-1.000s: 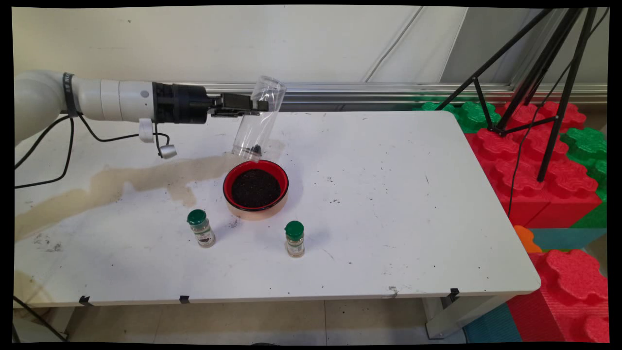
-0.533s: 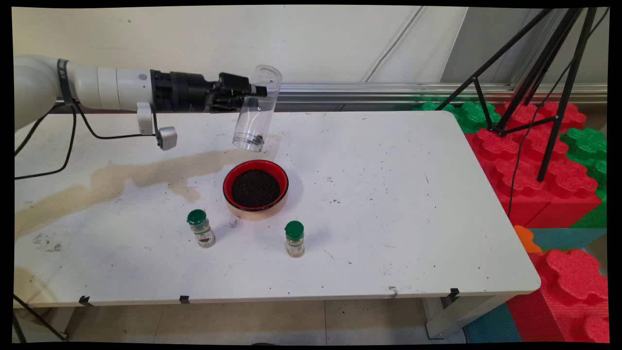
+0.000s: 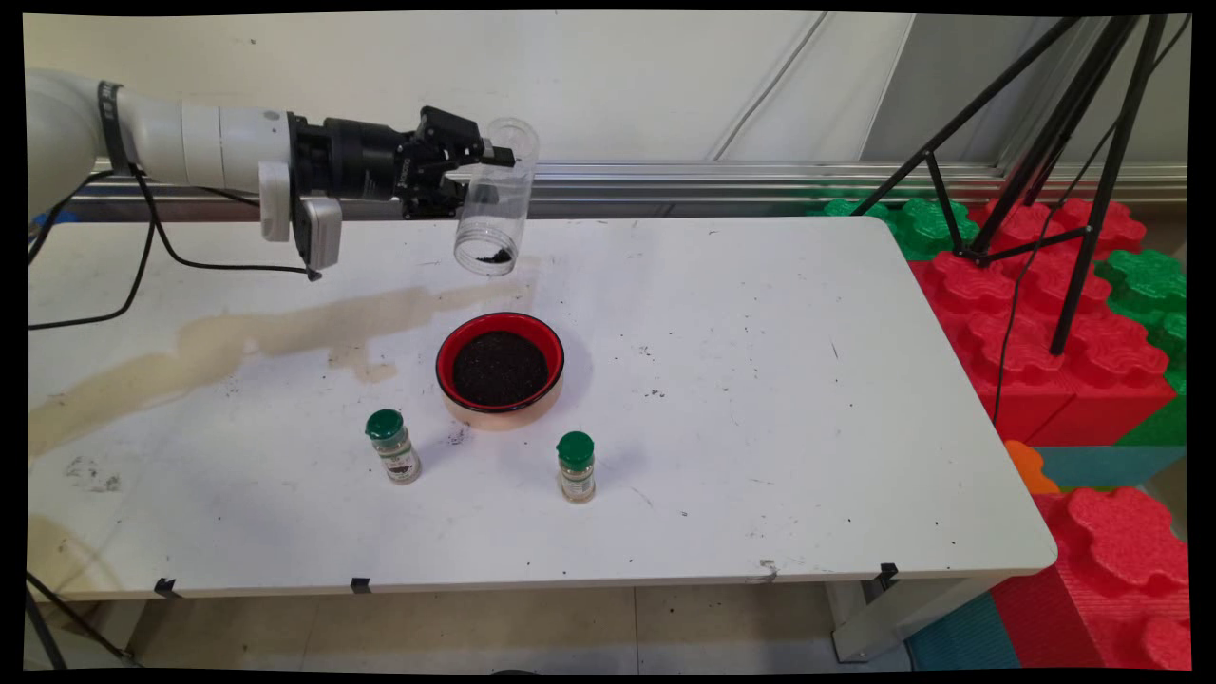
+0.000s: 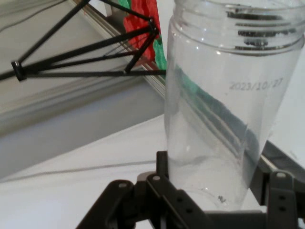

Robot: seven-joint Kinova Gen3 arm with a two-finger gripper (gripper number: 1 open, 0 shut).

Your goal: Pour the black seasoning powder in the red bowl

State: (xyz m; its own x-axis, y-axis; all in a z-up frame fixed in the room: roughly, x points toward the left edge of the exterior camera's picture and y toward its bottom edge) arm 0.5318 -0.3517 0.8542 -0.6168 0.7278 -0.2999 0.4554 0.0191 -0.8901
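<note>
My gripper (image 3: 484,157) is shut on a clear plastic jar (image 3: 494,199), held in the air behind and above a red bowl (image 3: 501,369) full of dark grains. The jar is tipped with its mouth down and toward the camera, and a few dark grains cling near its rim. In the hand view the jar (image 4: 224,105) fills the middle between the gripper (image 4: 212,191) linkage, with a printed date on its side. Two small spice jars with green caps stand in front of the bowl, one at the left (image 3: 393,446) and one at the right (image 3: 576,466).
My arm's long brownish shadow (image 3: 237,342) runs across the white table (image 3: 760,427) on the left. Dark specks are scattered on the tabletop. Red and green foam blocks (image 3: 1045,323) and a black tripod (image 3: 1064,142) stand off the table's right side.
The gripper with the jar has risen and drawn back to the left, away from the bowl's far rim. The jar's mouth has swung more toward the camera.
</note>
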